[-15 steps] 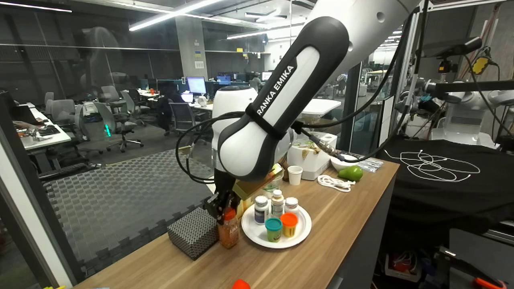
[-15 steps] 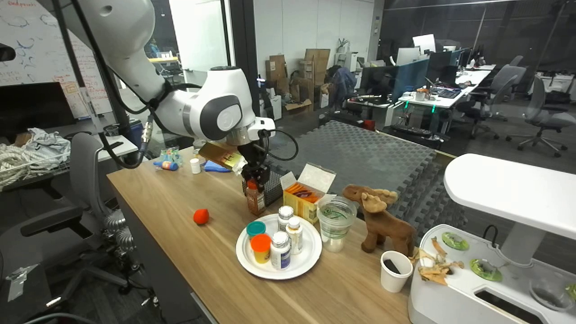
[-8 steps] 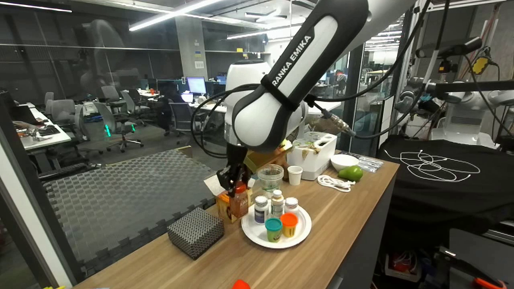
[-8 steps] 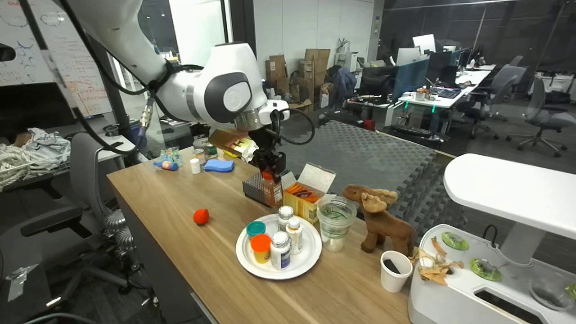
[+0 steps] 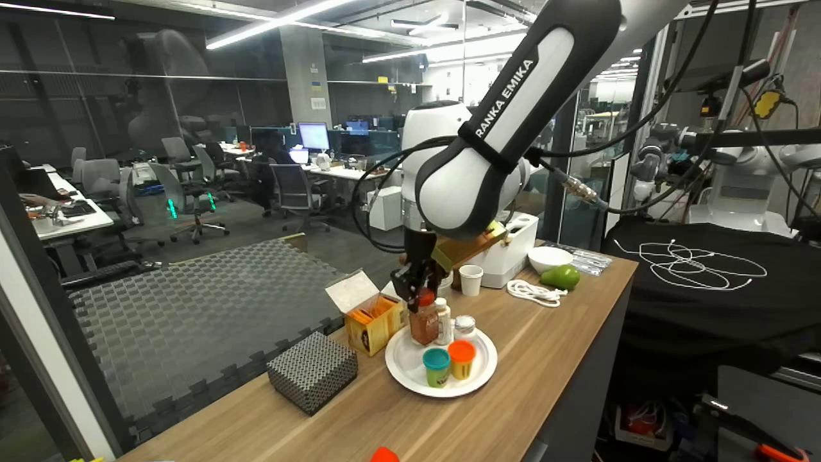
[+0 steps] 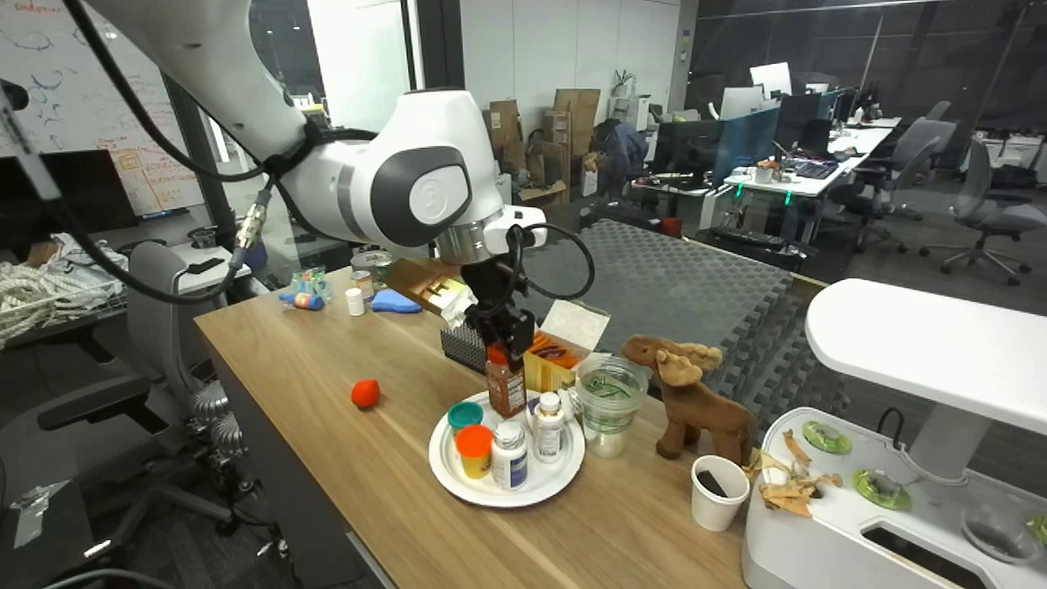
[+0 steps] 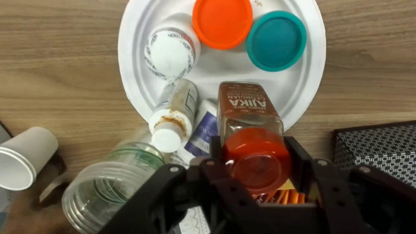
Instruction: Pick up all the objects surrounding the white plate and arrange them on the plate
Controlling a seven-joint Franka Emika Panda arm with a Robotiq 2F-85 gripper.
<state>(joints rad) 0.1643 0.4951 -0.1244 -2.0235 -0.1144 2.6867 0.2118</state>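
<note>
My gripper (image 7: pixel 255 151) is shut on the red lid of a spice jar (image 7: pixel 247 100), one finger on each side. It holds the jar upright over the edge of the white plate (image 7: pixel 297 81); I cannot tell whether the base touches. On the plate stand an orange-lidded tub (image 6: pixel 474 451), a teal-lidded tub (image 5: pixel 437 367), a white bottle (image 6: pixel 510 458) and a slim white bottle (image 6: pixel 549 429). A purple-labelled bottle (image 7: pixel 204 131) appears tilted against the slim bottle, partly hidden by the jar. A red round object (image 6: pixel 366 393) lies on the table off the plate.
A black patterned box (image 5: pixel 312 374) and an open yellow box (image 5: pixel 372 327) stand close by the plate. A clear cup (image 6: pixel 609 409) is near its rim. Beyond are a brown toy moose (image 6: pixel 695 409), a paper cup (image 6: pixel 718 501) and a white planter (image 6: pixel 818 523).
My gripper has carried the jar from beside the black box, up past the yellow box, to the plate. The slim bottle has shifted, and the purple-labelled bottle, upright before, now appears tilted.
</note>
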